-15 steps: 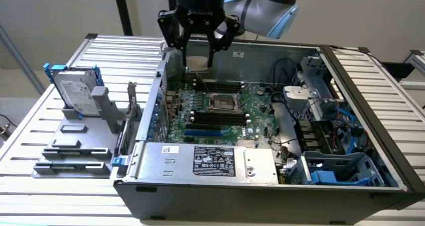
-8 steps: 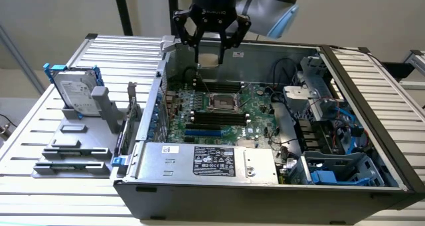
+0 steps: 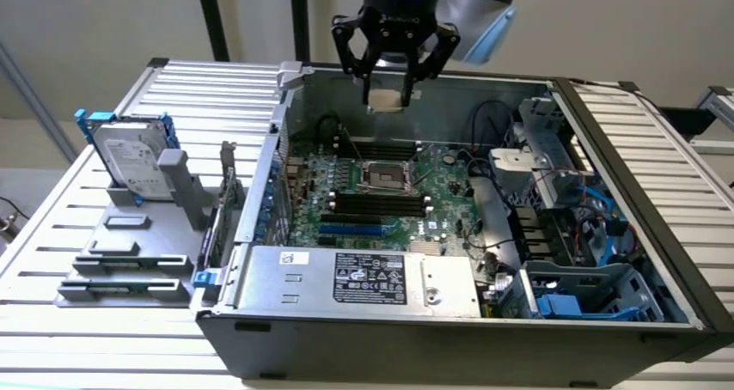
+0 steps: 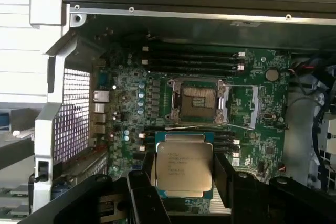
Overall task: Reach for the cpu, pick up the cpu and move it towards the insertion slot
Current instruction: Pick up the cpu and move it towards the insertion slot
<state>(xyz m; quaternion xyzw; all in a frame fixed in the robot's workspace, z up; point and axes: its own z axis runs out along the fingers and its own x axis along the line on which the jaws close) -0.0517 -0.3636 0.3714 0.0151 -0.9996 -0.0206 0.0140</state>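
My gripper (image 3: pixel 390 96) hangs above the back of the open computer case, shut on the cpu (image 3: pixel 387 98), a small pale square chip held between its black fingers. In the wrist view the cpu (image 4: pixel 184 165) shows its silver-grey top with printed text, clamped at both sides by the fingers (image 4: pixel 148 174). The insertion slot (image 3: pixel 387 177), a dark square socket in a silver bracket, lies on the green motherboard well below the chip. In the wrist view the insertion slot (image 4: pixel 198 102) sits just beyond the held cpu, with its socket uncovered.
A silver hard drive with blue brackets (image 3: pixel 126 158) stands on the slatted table at the exterior view's left. Long black memory slots (image 3: pixel 379 204) and a blue card slot (image 3: pixel 350 230) flank the socket. A power supply (image 3: pixel 361 278) and cables (image 3: pixel 573 210) crowd the case.
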